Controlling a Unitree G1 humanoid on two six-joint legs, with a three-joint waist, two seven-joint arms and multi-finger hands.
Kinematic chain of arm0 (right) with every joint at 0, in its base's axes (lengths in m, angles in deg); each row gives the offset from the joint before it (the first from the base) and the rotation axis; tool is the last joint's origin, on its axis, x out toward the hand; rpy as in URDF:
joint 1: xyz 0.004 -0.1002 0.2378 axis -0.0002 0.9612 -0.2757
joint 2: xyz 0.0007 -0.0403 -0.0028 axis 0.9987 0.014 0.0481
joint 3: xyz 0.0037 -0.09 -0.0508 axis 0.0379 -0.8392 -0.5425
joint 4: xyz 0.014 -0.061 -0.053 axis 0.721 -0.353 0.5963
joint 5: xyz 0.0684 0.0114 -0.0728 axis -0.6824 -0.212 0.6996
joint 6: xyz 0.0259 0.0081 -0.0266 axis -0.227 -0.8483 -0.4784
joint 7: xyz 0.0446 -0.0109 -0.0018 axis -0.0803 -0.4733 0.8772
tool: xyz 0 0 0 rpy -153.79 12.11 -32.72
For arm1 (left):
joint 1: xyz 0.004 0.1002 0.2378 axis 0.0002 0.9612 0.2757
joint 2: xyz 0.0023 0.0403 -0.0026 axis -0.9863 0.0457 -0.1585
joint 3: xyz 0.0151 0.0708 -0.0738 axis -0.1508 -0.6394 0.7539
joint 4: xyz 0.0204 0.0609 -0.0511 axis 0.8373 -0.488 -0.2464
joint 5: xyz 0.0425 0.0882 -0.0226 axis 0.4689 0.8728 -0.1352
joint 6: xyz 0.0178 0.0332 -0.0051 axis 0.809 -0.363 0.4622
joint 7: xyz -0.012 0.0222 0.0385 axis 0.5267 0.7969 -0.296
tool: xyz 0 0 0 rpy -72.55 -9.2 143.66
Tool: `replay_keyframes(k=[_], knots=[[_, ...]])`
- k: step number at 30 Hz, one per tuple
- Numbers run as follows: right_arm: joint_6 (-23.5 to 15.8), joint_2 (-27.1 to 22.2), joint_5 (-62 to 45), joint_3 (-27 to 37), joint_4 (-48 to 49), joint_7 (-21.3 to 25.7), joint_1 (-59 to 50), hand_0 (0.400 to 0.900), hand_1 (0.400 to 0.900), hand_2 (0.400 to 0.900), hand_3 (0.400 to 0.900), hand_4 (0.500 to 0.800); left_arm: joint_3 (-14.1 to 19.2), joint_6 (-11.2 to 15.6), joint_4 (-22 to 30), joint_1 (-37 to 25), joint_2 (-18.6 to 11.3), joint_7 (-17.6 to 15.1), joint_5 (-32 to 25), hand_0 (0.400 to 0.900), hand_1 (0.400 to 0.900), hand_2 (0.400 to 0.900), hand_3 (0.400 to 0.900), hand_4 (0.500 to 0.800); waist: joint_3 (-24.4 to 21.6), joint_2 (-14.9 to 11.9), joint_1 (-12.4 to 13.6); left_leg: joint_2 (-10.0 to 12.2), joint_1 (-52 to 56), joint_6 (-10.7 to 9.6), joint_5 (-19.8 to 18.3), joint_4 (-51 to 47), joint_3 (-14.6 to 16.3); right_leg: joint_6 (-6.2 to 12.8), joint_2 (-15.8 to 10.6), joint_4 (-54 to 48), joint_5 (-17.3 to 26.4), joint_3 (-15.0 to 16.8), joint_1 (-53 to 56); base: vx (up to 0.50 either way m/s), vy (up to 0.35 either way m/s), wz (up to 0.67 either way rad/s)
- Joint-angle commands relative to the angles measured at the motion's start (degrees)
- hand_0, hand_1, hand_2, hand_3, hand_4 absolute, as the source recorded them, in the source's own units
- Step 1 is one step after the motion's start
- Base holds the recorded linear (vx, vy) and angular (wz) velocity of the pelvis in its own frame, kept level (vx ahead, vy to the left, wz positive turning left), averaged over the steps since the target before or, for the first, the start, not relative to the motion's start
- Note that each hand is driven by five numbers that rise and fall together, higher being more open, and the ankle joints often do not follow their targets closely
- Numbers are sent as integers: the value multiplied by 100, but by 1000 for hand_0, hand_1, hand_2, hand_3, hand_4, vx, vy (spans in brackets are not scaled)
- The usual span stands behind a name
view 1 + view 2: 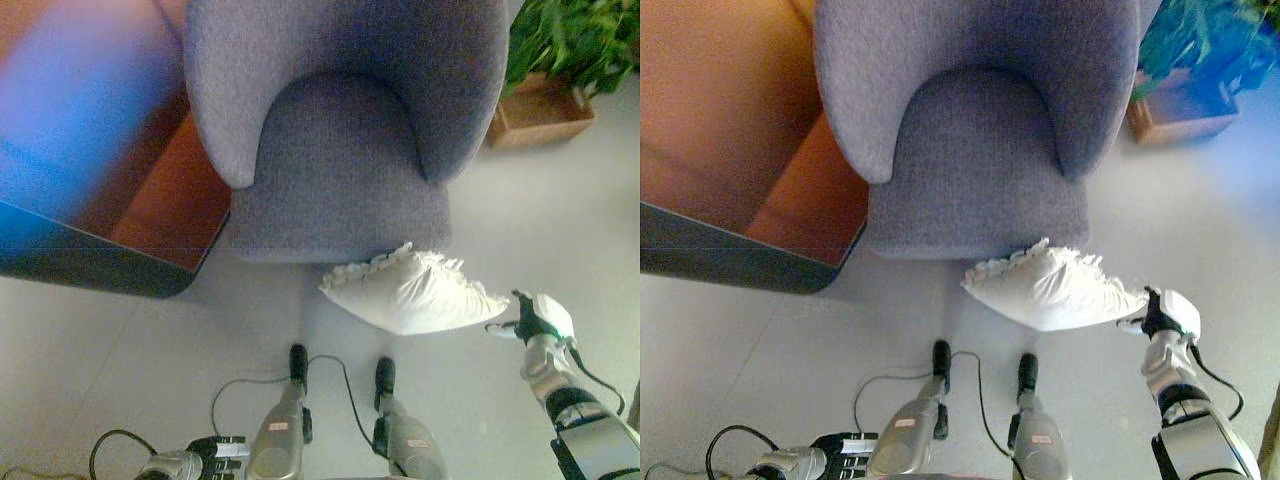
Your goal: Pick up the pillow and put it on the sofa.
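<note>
A white pillow (pixel 415 292) with a frilled edge rests on the floor just in front of the grey sofa's seat (pixel 340 170), its left end near the seat's front edge. My right hand (pixel 535 318) comes in from the lower right and is open near the pillow's right corner, not holding it. My left hand (pixel 215 450) hangs low at the bottom left, open and empty. The sofa is a round-backed grey armchair with a bare seat.
A brown wooden piece of furniture (pixel 165 190) with a dark edge stands close to the sofa's left side. A wooden planter box (pixel 540 112) with a green plant (pixel 575 40) stands on the floor at the upper right.
</note>
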Motion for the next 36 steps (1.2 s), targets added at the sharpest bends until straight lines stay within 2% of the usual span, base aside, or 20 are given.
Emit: replay_keyframes(k=[1, 6, 11, 19, 29, 36], knots=[[16, -728, -400, -240, 248, 254, -414, 900, 900, 900, 900, 800, -278, -242, -201, -49, -55, 6, -297, 900, 900, 900, 900, 800, 82, -145, 52, -297, -287, 120, -429, 304, -188, -87, 127, 1085, -473, -131, -758, -63, 38, 4], [-13, -900, -644, -358, 259, 85, -978, 900, 900, 900, 900, 800, -366, -340, -177, -188, -11, -42, -446, 900, 900, 900, 900, 800, 270, -63, 112, -381, -728, 146, -394, 470, -198, -61, 67, 1325, -499, -122, -1241, -70, 52, 1], [0, -1078, -787, -503, 489, -146, -1518, 900, 900, 900, 900, 800, -435, -318, -118, -258, 62, -120, -598, 900, 900, 900, 900, 800, 420, 21, 143, -435, -1154, 145, -309, 553, -139, 8, -51, 1476, -429, -113, -1714, -59, 77, -1], [84, -1303, -951, -700, 844, -324, -2184, 900, 900, 900, 900, 800, -550, -376, 23, -336, 128, -212, -901, 900, 900, 900, 900, 800, 576, 222, 163, -492, -1573, 136, -232, 606, -102, 29, -96, 1620, -423, -64, -2188, -29, 73, -1], [168, -1374, -1440, -913, 1361, -927, -2843, 900, 900, 900, 900, 800, -710, -222, 198, -316, 199, -256, -1013, 900, 900, 900, 900, 800, 639, 423, 192, -529, -1945, 96, -211, 723, -140, -3, -108, 1829, -508, -12, -2615, -24, 45, 2], [190, -1413, -1470, -1076, 1497, -1069, -3142, 900, 900, 900, 900, 800, -765, -122, 263, -263, 202, -199, -1001, 900, 900, 900, 900, 800, 639, 483, 259, -545, -2070, 84, -168, 746, -187, -13, -135, 1846, -492, -70, -2739, -1, -3, 5]])
